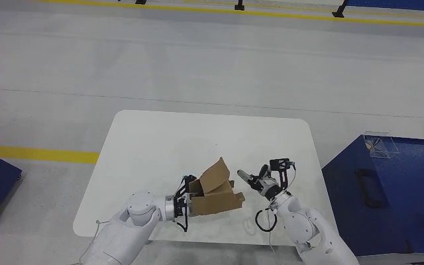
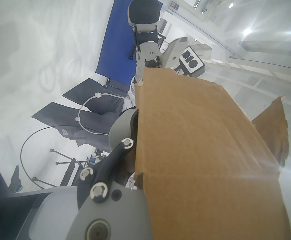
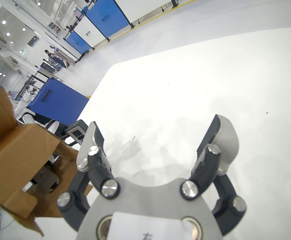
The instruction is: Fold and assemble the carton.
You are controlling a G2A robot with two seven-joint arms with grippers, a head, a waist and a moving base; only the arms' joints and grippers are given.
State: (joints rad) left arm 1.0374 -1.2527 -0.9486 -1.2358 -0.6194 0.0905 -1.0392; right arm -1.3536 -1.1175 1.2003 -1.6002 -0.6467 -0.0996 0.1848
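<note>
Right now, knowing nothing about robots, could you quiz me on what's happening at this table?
1. True or false: the right arm's jaws stand open and empty.
2. Where at the table is the carton? A) far end B) near edge, between the arms C) far left corner
3. Which arm's jaws grip the carton?
Key: 1 true; 2 B; 3 the left arm's jaws.

Robotics test hall: glossy pale grey floor, yellow floor-marking stripes, blue partition panels on black feet, white round-cornered worktable, blue metal cabinet.
</note>
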